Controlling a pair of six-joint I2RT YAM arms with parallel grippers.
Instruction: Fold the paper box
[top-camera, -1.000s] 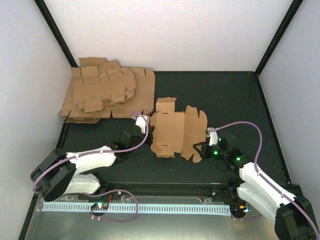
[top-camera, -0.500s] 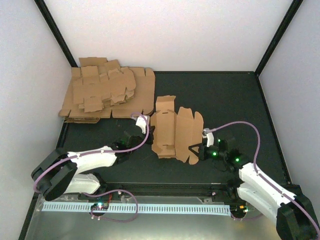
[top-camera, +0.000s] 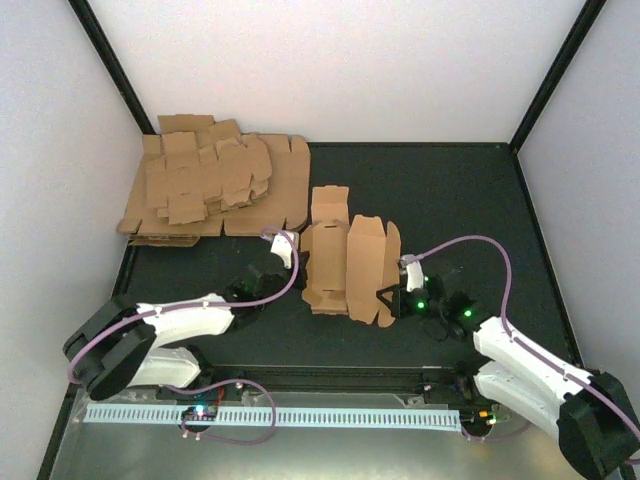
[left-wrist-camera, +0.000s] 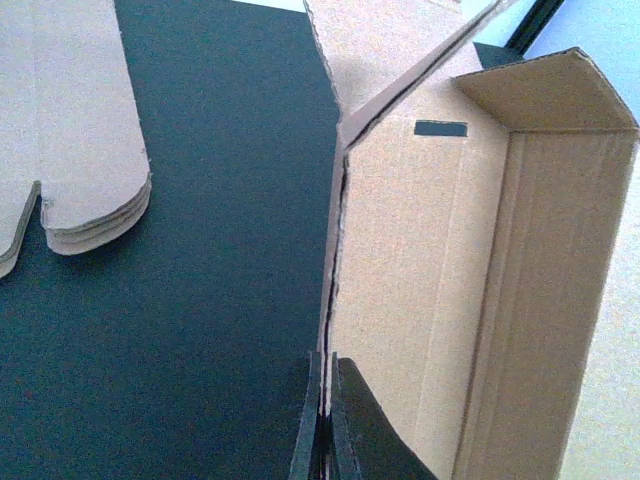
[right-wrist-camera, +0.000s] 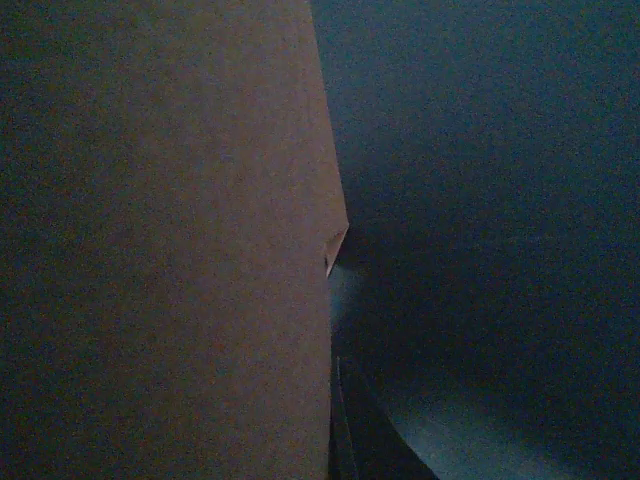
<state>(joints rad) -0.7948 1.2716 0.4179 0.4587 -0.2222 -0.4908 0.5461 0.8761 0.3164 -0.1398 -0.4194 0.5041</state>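
The right panel is still tilted up and has moved a little inward, so the light, stiff-but-creasable plain brown cardboard paper box (top-camera: 330, 270) sits between the left gripper (top-camera: 296, 258) and right gripper (top-camera: 386, 298), each pinched tight on an outer edge, ideally near a crease.

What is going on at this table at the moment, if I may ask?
Two robot arms are folding the paper box in the middle of the black table. The left gripper is shut on the box's left edge, and the right gripper is shut on its right-hand panel, which is tilted up off the table. The fold is not yet finished. A pile of flat cardboard sheets lies at the back left.
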